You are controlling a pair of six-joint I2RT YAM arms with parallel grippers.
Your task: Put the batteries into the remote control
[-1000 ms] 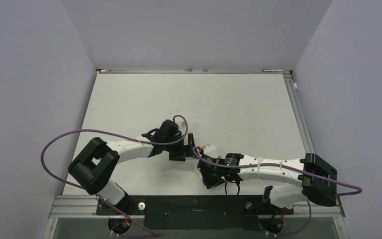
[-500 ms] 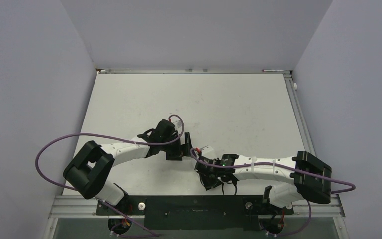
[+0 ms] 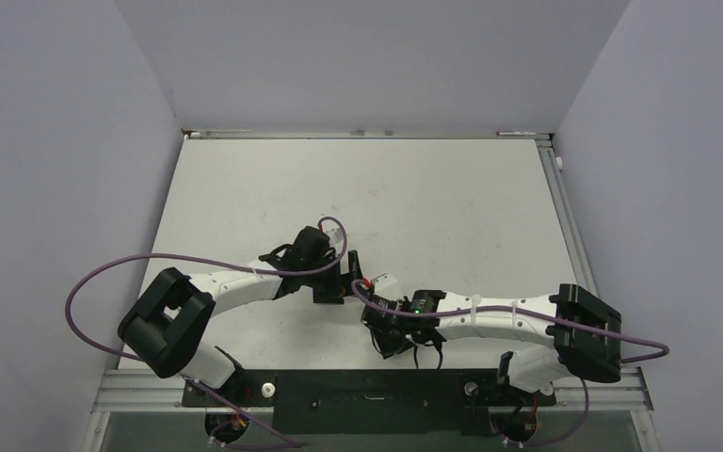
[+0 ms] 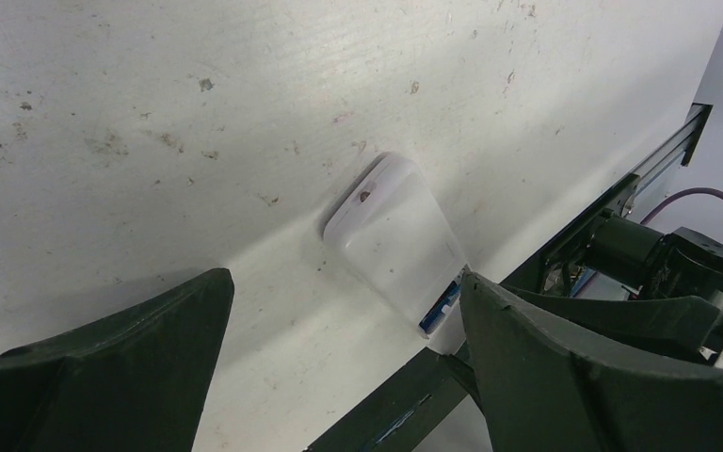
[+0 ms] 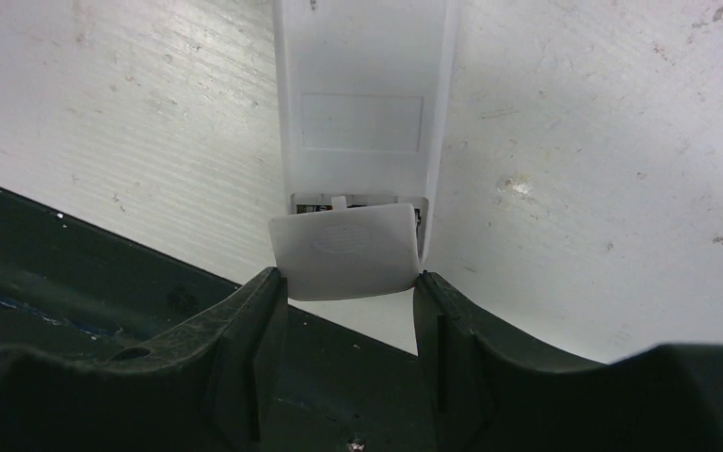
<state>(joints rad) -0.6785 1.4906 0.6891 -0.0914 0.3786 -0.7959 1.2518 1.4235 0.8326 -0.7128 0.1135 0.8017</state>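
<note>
— While diffing top view against a second back: seeing right arm [image 3: 490, 318] crept left toward remote [image 3: 383, 282], left arm [image 3: 240, 282] backed off a touch, then parked.
— Meaning for the load?
— Reads as closing up, not inserting. Pinching cover [image 5: 346, 250] by its sides in right claw [image 5: 348, 282], at roughly half gape. Pressing cover's edge against open end of remote.
— Seated yet?
— No. Sitting proud, with bay gap visible just past it. Can't read latch tabs.
— Batteries?
— Catching what looks like blue battery [image 4: 441, 306] in the bay, at remote's near end, from left wrist. Can't find the second one; hidden or too small.
— Remote position?
— Lying flat on desk [image 4: 151, 94], plain back up, between both claws, directly ahead of right claw.
— Left side?
— Left claw [image 4: 344, 282] spread wide, holding nothing, hovering close over remote. No contact, as far as visible.
— Risk?
— Could skid remote along desk when pushing cover home, with nothing bracing far end. Worth confirming second cell before snapping shut.
</note>
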